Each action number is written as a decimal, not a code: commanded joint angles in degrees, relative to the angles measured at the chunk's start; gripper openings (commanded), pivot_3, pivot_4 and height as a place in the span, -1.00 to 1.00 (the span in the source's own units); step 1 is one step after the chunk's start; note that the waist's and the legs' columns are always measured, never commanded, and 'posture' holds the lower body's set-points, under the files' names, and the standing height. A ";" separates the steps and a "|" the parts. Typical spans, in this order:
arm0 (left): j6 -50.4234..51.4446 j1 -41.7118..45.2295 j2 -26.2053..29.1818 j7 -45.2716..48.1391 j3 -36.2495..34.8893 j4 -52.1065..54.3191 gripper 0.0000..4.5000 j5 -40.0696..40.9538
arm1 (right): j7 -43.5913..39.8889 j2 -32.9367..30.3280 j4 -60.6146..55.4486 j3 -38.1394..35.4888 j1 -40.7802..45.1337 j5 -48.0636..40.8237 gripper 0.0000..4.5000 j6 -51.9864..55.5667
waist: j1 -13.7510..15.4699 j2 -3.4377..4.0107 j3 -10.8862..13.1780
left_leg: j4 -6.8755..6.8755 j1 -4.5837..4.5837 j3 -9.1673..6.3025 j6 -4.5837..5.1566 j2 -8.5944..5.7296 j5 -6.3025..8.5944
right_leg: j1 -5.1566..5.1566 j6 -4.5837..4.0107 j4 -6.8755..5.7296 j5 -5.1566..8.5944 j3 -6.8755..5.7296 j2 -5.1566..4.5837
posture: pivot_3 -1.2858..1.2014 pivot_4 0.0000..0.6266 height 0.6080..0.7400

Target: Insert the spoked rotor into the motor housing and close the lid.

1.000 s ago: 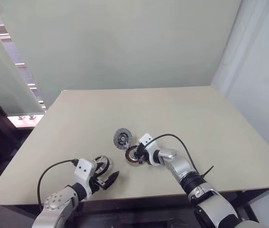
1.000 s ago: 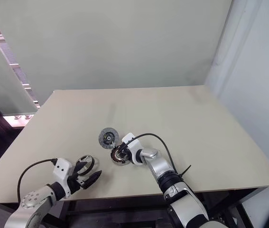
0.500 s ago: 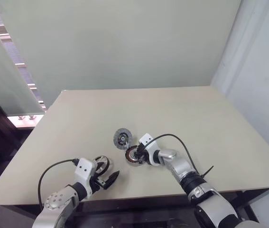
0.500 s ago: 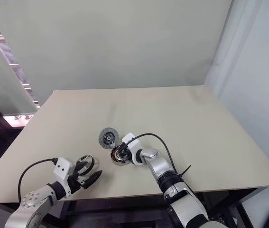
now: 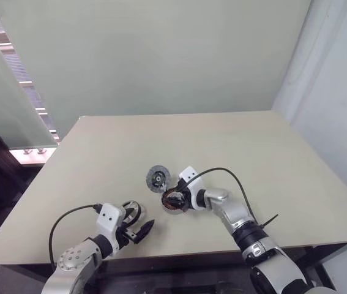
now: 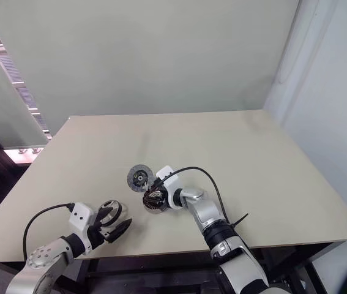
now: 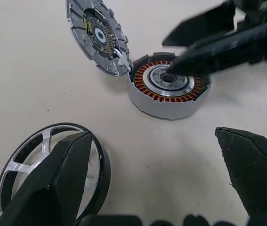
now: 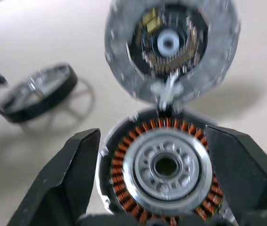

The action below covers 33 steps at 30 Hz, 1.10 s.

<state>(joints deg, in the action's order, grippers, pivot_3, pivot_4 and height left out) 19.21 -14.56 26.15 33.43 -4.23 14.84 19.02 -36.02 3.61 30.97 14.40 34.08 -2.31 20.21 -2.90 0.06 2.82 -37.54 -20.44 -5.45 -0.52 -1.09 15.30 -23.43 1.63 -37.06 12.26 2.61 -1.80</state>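
Housing check: I see the motor housing [image 5: 173, 201] on the tabletop [image 5: 271, 159] near its front edge, lid [image 5: 158, 178] hinged open on its far side. Right gripper [image 8: 164, 181] fingers spread wide around the housing, gripping nothing. Left gripper [image 7: 171, 188] fingers open, beside the spoked rotor [image 7: 25, 162] sitting tilted at near left.

pale beige table [image 5: 234, 153], plain and unpatterned. silvery-grey motor housing [image 7: 167, 89] with a ring of copper-orange windings striped around a bright silver centre. grey round lid [image 7: 97, 35], ribbed at the rim, with yellow and dark flecks inside, perhaps circuitry. spoked rotor [image 7: 39, 169]: black outer band, shiny silver spokes. matt black fingers on the left gripper [image 7: 161, 181] and the right gripper [image 8: 164, 176]. white wrist blocks, black cables.
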 commanded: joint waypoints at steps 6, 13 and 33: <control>-0.12 0.37 0.07 0.08 -0.31 2.58 1.00 0.29 | 3.08 0.89 1.59 0.57 0.49 1.43 -0.33 -2.68 | -0.01 0.00 0.00 | 0.01 0.01 0.02 0.00 0.00 0.00 | 0.00 0.00 0.01 0.00 0.00 0.00 | 0.03 -1.00 1.00; 0.30 -0.04 0.14 -0.07 -0.62 3.26 1.00 0.47 | 5.83 1.75 11.34 1.10 1.49 4.07 -0.99 -7.58 | -0.05 0.00 0.00 | 0.06 0.04 0.03 0.00 0.00 0.00 | 0.00 0.00 0.01 0.00 0.02 0.00 | 0.03 -1.00 1.00; 10.41 -9.06 -17.31 -10.17 -9.42 7.14 1.00 20.75 | -5.18 -3.77 -13.88 1.15 -3.11 -1.95 -0.99 -1.06 | 0.05 -0.01 -0.01 | 0.15 0.02 0.00 0.00 0.01 0.00 | 0.00 0.01 0.07 0.01 -0.02 -0.05 | 0.03 -1.00 1.00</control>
<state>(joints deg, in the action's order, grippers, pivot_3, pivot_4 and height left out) 28.71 -24.13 9.67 25.09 -11.93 18.79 35.84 -40.32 0.01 20.67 15.14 30.63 -3.16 18.95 -2.85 0.04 2.82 -37.42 -20.42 -5.46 -0.52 -1.09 15.30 -23.42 1.63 -36.98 12.28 2.58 -1.86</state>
